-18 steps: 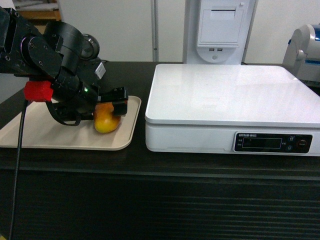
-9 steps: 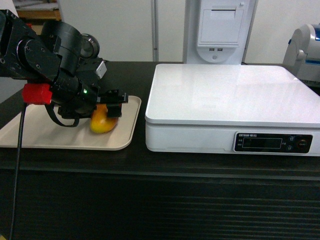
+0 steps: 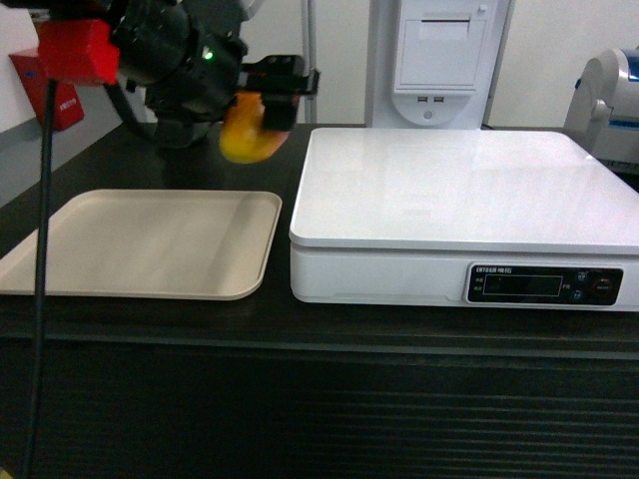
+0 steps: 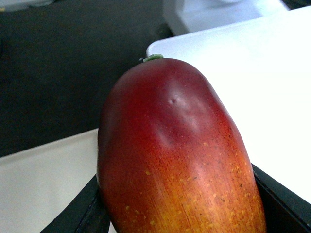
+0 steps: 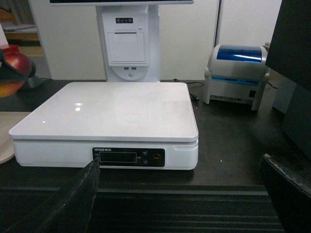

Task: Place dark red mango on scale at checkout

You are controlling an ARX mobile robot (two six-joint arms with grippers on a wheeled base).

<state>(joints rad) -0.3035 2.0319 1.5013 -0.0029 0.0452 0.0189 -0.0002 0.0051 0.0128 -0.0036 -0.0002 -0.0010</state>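
the left gripper (image 3: 262,103) is up in the air with its black fingers (image 3: 285,80) clamped around the dark red mango (image 3: 245,133), which hangs above the checkout (image 3: 150,329), above the gap between the beige tray (image 3: 140,249) and the left rear corner of the scale (image 3: 469,215), touching neither. in the left wrist view the mango fills most of the picture, deep red near a small green stem nub at the top and speckled orange toward the bottom, with a black finger (image 4: 282,204) pressed against each lower side; beyond it lie the scale's white top and a strip of the tray. the scale sits flat on the dark counter just beside the tray, its dark display strip (image 3: 544,284) with buttons facing front. behind it stands a white receipt printer column (image 3: 439,60), and a white and blue label printer (image 5: 238,73) rests close by the scale's right rear corner. the right gripper (image 5: 184,194) is held low in front of the counter, well apart from everything, its two black fingers spread wide with nothing between them. a red block (image 3: 75,50) shows on the left arm near the top left corner of the head view.
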